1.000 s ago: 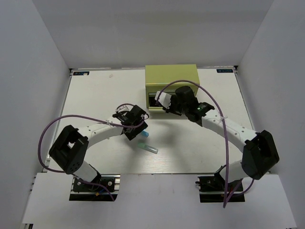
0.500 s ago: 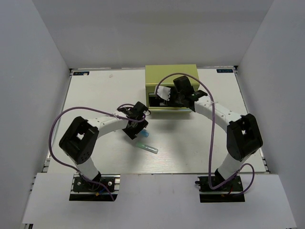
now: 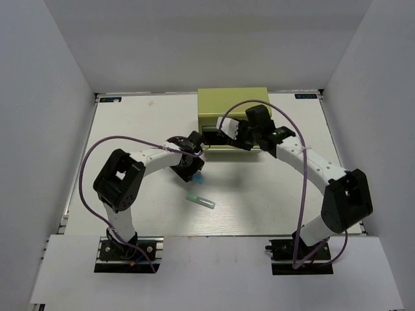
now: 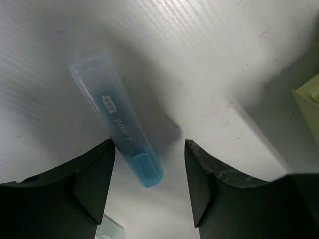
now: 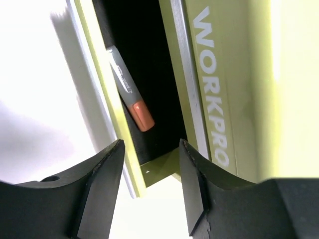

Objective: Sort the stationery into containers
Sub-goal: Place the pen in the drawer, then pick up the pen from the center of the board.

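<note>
The yellow-green toolbox stands at the back centre with a front drawer pulled open. A stick with an orange end lies inside that drawer. My right gripper is open and empty just in front of the drawer. My left gripper is open and low over the table. The translucent stick with the blue end lies between its fingertips, close to the left one. A green-ended stick lies on the table nearer the front. The slim grey-blue pen is not in view.
White walls close in the white table at the left, right and back. Purple cables loop over both arms. The toolbox front carries the lettering WORKPRO. An end of another translucent stick shows at the bottom of the left wrist view.
My left gripper has moved a little right and back, toward the toolbox, over the blue-ended stick. My right arm has swung its elbow, while its gripper stays at the open drawer.
</note>
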